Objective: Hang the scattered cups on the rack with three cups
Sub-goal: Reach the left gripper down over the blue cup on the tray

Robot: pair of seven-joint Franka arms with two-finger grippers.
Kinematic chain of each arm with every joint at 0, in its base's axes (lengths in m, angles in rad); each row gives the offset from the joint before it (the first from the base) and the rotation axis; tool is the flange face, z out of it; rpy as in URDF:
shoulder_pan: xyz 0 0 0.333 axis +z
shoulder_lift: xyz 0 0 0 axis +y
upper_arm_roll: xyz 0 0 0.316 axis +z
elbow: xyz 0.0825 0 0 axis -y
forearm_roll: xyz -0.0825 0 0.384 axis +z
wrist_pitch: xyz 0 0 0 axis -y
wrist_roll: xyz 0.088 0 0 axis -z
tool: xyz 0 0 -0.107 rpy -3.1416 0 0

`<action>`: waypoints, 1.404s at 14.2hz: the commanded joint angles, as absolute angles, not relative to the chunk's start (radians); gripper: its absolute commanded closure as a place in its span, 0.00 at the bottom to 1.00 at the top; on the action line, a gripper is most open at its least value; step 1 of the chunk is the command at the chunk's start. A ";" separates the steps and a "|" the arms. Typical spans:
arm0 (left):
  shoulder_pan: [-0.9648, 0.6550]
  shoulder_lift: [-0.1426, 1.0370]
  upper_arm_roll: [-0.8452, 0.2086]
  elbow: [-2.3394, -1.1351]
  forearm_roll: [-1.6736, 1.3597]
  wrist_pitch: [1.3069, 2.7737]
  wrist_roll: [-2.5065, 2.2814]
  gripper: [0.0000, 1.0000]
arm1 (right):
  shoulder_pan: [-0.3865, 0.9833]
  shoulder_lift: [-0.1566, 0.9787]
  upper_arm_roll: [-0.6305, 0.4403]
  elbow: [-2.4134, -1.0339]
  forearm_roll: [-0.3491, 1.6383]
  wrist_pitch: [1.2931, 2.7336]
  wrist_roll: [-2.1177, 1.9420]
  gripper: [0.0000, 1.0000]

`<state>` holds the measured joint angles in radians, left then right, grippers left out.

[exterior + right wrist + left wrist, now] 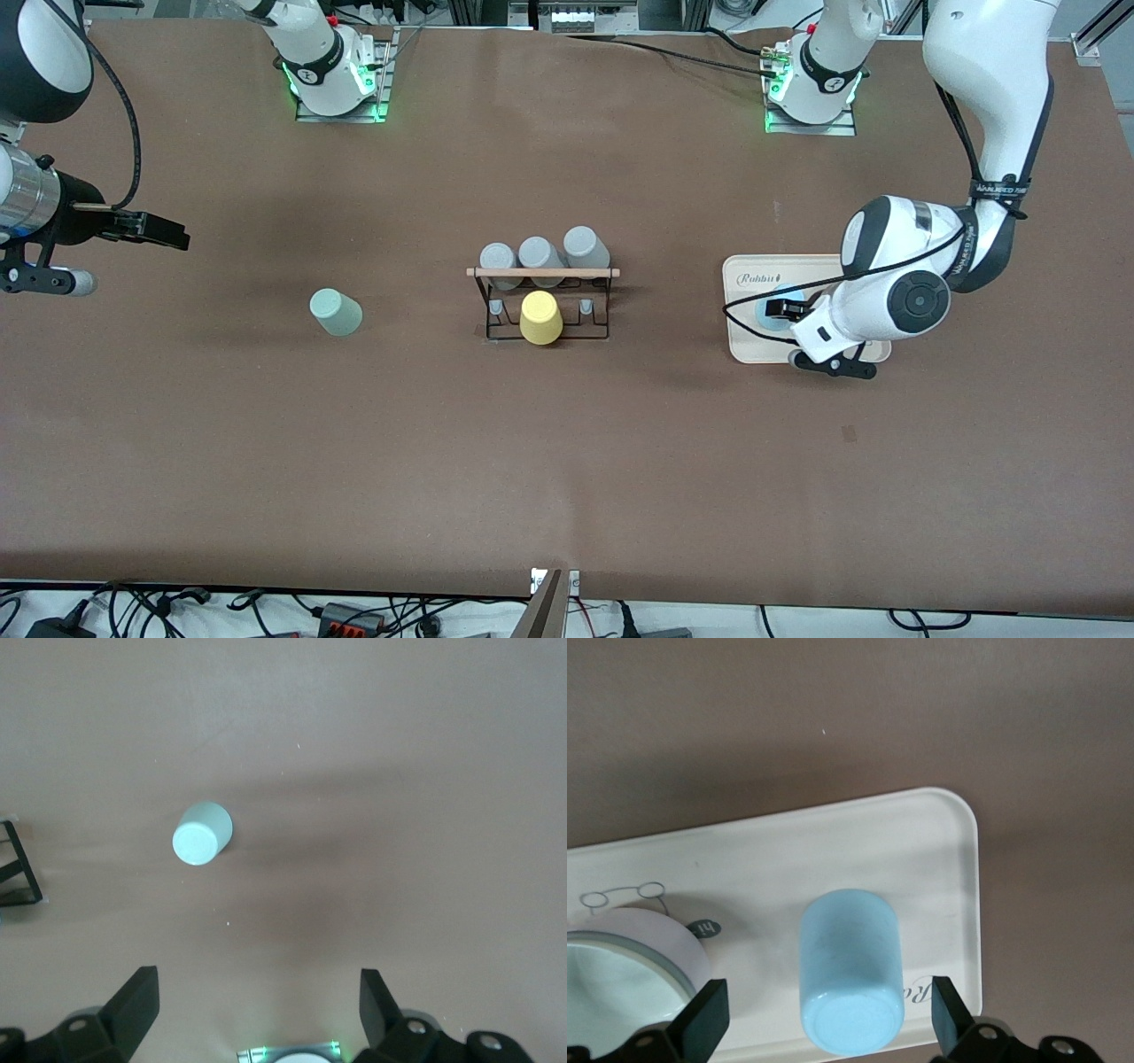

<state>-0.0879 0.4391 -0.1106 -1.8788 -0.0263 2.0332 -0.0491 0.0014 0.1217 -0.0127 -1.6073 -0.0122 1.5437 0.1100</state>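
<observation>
Counting: three grey cups (540, 255), one yellow cup (540, 317), rack (542, 273).

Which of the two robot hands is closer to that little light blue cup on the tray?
The left. The left gripper hangs open right over the light blue cup on the beige tray. The right gripper is open too, up at the right arm's end of the table, past the sage green cup.

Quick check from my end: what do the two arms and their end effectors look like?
Both arms are glossy white with dark grey joint rings and black cables alongside. The left end effector and right end effector have black fingers. Green lights glow at both bases. The left arm's link carries small light lettering.
</observation>
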 commanded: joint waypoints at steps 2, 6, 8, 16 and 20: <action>-0.078 0.400 -0.123 -1.947 -0.044 2.049 -0.035 0.00 | -0.002 0.071 -0.011 -1.669 -0.006 1.600 0.110 0.00; -0.072 0.411 -0.123 -1.973 -0.044 2.077 -0.037 0.00 | 0.002 0.071 -0.011 -1.670 -0.006 1.598 0.110 0.00; -0.075 0.411 -0.124 -2.022 -0.044 2.143 -0.037 0.00 | 0.002 0.071 -0.011 -1.671 -0.006 1.597 0.110 0.00; -0.081 0.433 -0.130 -2.019 -0.087 2.148 -0.092 0.00 | 0.002 0.072 -0.011 -1.672 -0.003 1.591 0.109 0.00; -0.084 0.448 -0.129 -2.013 -0.078 2.148 -0.120 0.00 | -0.002 0.072 -0.012 -1.674 0.000 1.582 0.110 0.00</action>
<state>-0.0845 0.4423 -0.1270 -2.0093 -0.0742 2.1353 -0.1066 0.0016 0.0955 -0.0131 -1.6492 -0.0121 1.5831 0.1101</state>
